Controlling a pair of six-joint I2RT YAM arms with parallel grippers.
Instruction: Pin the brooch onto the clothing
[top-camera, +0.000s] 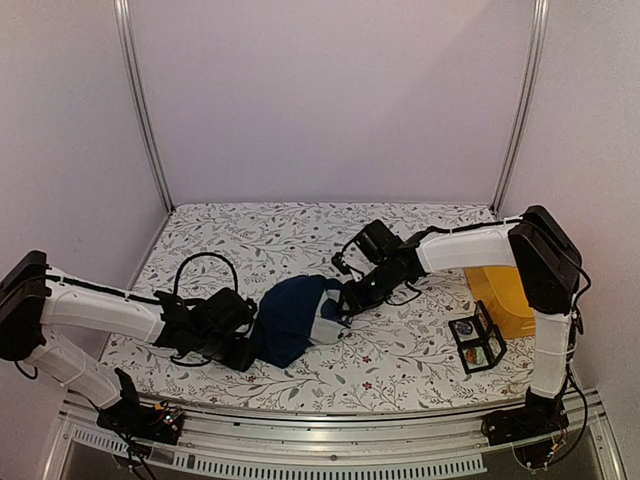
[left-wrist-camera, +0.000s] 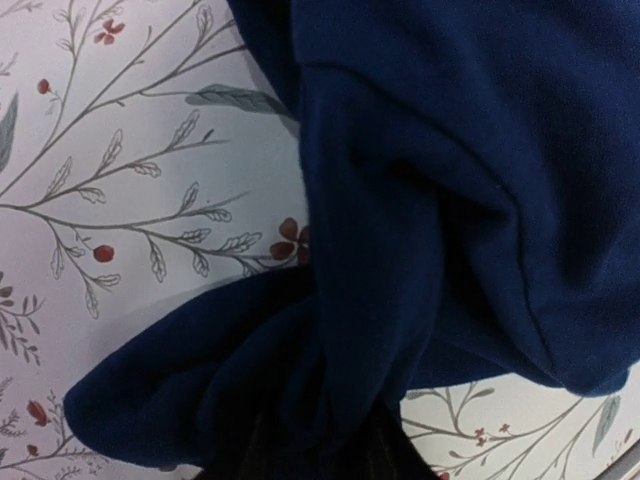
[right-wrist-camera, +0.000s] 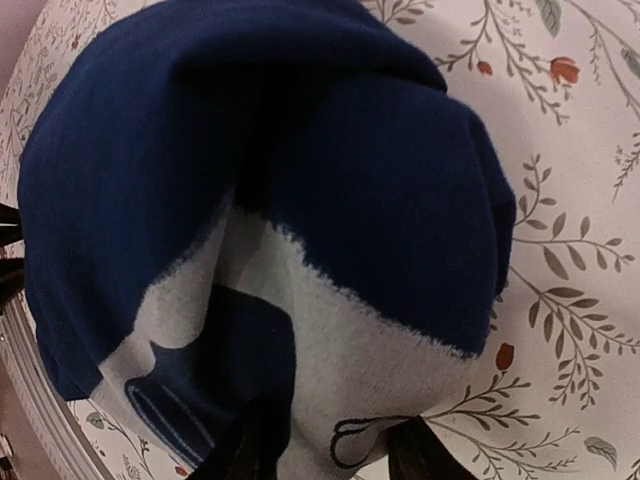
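Top external view: navy T-shirt (top-camera: 290, 320) lies bunched on the worktop (top-camera: 250, 230) between both arms, right end effector (top-camera: 345, 300) closing on its printed chest, left end effector (top-camera: 252, 345) straddling a fold, closure undeterminable, presumably to spread it for pinning.

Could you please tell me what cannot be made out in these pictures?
Brooch: not identifiable; items in the black case are too small, top view.
Left claw: fingertips buried under T-shirt folds, left wrist view; grip unclear.
Right claw: fingers cut off by bottom edge, right wrist view; grip unclear.
Print: crumpled, partly folded under, right wrist view.
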